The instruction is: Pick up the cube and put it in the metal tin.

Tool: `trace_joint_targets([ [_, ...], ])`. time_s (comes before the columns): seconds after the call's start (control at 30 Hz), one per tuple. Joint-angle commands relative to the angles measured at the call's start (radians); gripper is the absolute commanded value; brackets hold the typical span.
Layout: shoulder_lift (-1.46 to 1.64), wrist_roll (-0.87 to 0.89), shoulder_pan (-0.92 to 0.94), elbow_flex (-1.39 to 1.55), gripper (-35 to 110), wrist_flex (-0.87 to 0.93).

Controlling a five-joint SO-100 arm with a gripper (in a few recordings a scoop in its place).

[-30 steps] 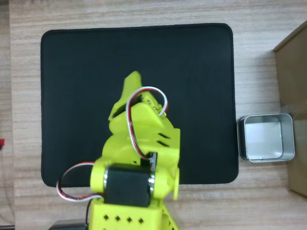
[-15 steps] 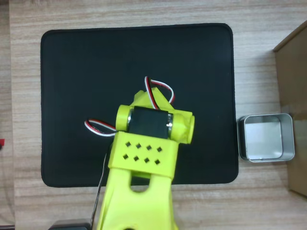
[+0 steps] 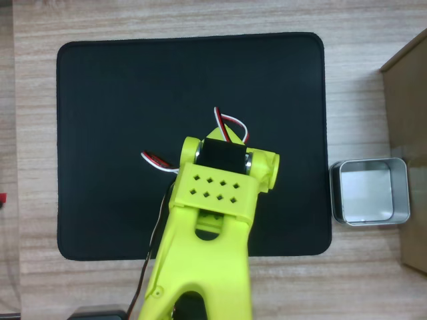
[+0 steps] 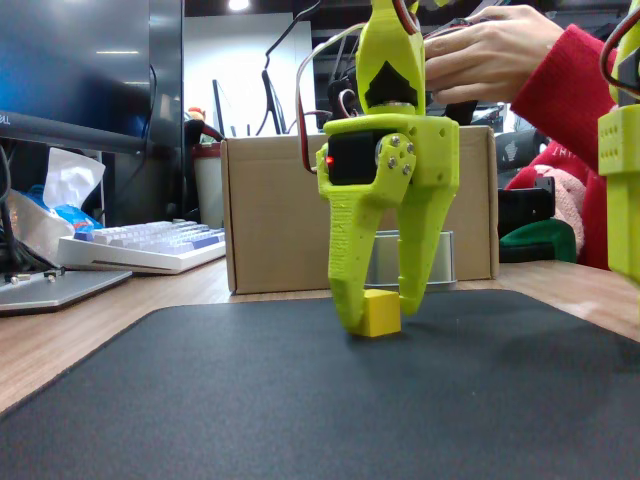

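One small matte yellow cube (image 4: 381,313) sits flat on the black mat (image 4: 300,400), centre of the fixed view, faces square to the camera. The lime plastic gripper (image 4: 378,312) points straight down, jaws narrow, straddling the cube. One shiny rectangular metal tin (image 3: 370,191), round-cornered, lies right of the mat on the wood-grain surface (image 3: 200,17) in the overhead view.

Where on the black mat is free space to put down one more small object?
The black mat is bare along its far edge and on the picture-left side of the overhead view, and also between the arm and the metal tin. It is crowded at the middle, where the gripper straddles the cube.
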Motion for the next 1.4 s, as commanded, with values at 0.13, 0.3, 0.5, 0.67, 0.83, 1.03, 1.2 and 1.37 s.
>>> trace_joint_targets([
  [0.13,0.023,-0.017,0.008,0.034,9,-0.018],
  [0.3,0.043,-0.009,0.005,0.049,0,-0.026],
  [0.5,0.239,0.086,0.011,0.110,0,-0.052],
  [0.67,0.485,0.130,0.032,0.158,0,0.009],
  [0.83,0.592,0.207,0.152,0.086,0,0.055],
  [1.03,0.584,0.236,0.299,-0.025,0,0.055],
  [1.2,0.463,0.238,0.448,-0.132,0,-0.002],
  [1.37,0.336,0.129,0.569,-0.196,0,-0.074],
])
